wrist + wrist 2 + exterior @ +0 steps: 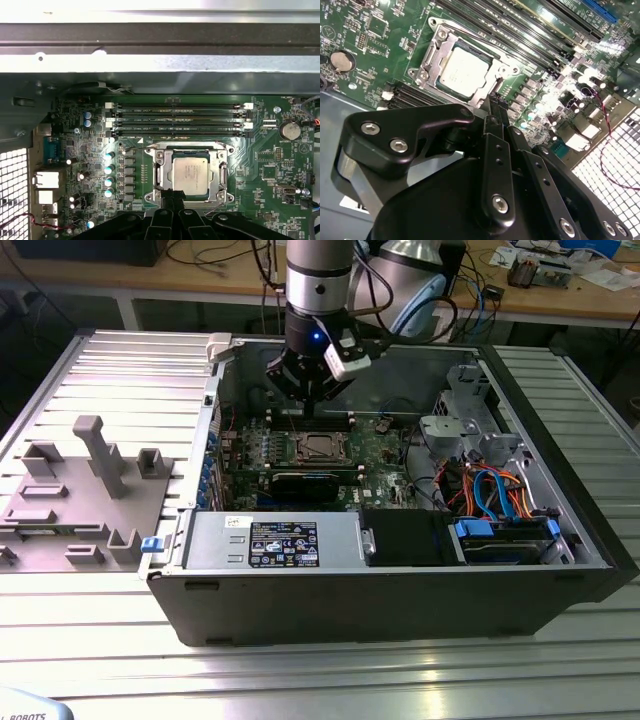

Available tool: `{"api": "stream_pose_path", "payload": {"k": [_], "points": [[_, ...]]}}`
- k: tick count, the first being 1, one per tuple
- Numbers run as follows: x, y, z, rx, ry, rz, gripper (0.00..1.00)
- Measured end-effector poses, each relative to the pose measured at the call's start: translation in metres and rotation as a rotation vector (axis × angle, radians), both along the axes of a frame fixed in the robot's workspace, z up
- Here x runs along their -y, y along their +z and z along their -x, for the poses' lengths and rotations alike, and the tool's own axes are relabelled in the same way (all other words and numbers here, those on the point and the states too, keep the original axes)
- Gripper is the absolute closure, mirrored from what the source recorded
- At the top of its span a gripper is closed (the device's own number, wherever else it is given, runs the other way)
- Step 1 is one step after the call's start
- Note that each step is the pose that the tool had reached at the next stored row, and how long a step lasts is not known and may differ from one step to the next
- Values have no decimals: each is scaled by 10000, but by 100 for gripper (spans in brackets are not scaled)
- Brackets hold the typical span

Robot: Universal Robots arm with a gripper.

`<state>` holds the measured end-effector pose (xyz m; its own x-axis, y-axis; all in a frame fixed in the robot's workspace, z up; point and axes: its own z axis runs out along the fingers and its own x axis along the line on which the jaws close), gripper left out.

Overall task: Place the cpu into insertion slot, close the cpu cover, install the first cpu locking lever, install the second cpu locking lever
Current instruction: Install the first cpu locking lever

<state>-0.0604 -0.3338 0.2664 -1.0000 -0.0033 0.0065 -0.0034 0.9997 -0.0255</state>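
The cpu (189, 172) sits in the slot (161, 170) under the closed cover (220, 173); the claw (170, 194), fingers together and empty, hovers above the cover.

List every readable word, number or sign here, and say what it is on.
Power supply label: print too small to read.
cpu: markings on its top blurred, unreadable.
Green circuit board: white lettering too small to read.
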Motion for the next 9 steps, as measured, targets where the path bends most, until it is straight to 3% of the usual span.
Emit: {"api": "stream_pose_path", "payload": {"k": [9], "points": [[-6,0,156,0,1,0,89]]}}
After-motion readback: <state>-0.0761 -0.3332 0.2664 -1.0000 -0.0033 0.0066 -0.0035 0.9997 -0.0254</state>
